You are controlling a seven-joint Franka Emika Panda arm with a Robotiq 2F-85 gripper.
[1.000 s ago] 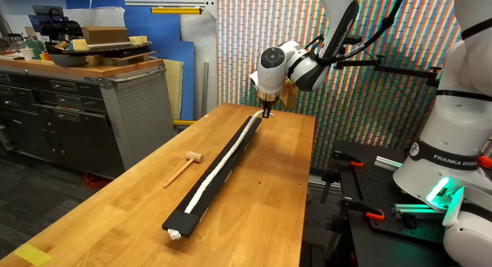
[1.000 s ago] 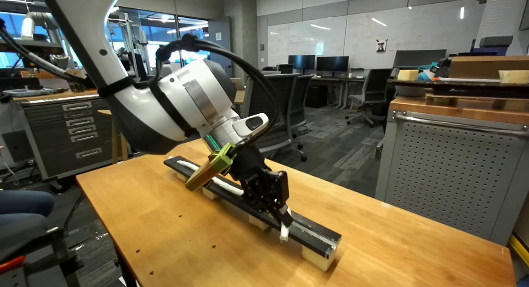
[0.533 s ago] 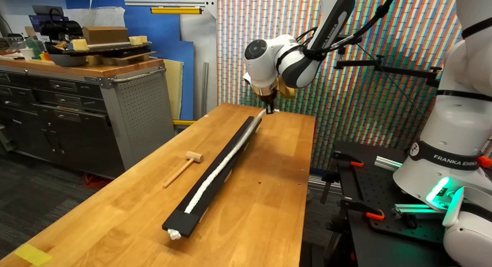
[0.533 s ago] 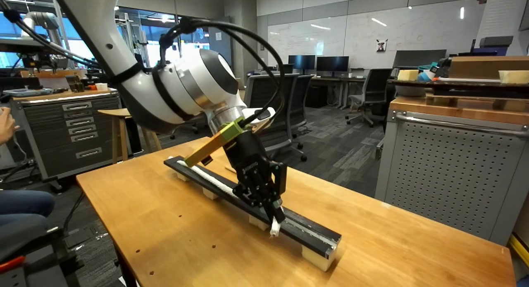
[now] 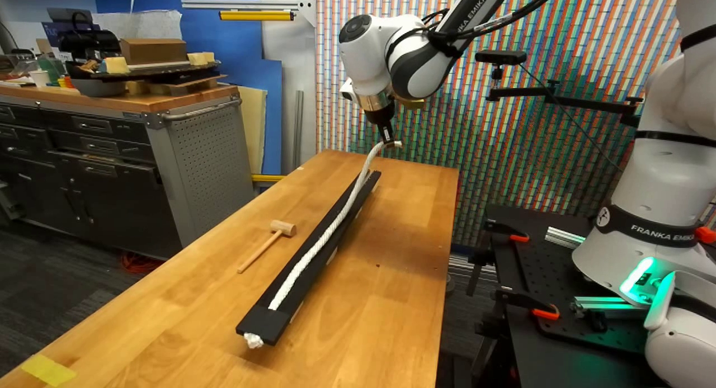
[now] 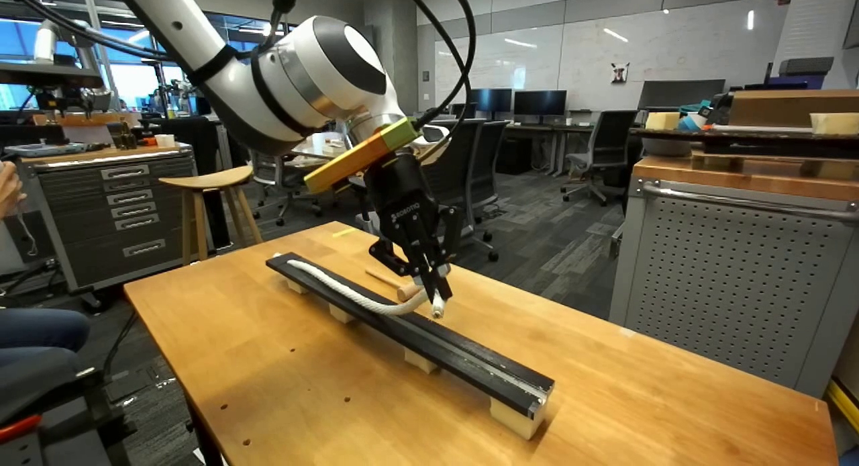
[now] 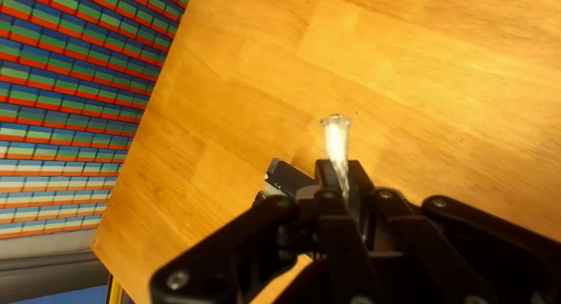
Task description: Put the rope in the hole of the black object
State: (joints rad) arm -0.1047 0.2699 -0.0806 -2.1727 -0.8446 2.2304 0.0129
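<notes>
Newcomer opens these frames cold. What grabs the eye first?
Probably the white rope, bright along the black bar, with one end pinched in the gripper and held up clear of the bar. The multicoloured backdrop behind the table in an exterior view likely competes for attention. After that, perhaps the wooden mallet lying on the table beside the bar, not touching it.

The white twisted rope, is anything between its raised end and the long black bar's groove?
Nothing visible stands between the white twisted rope, pinched in the black fingers, and the narrow groove; the pale wooden mallet lies beside the long black bar.
</notes>
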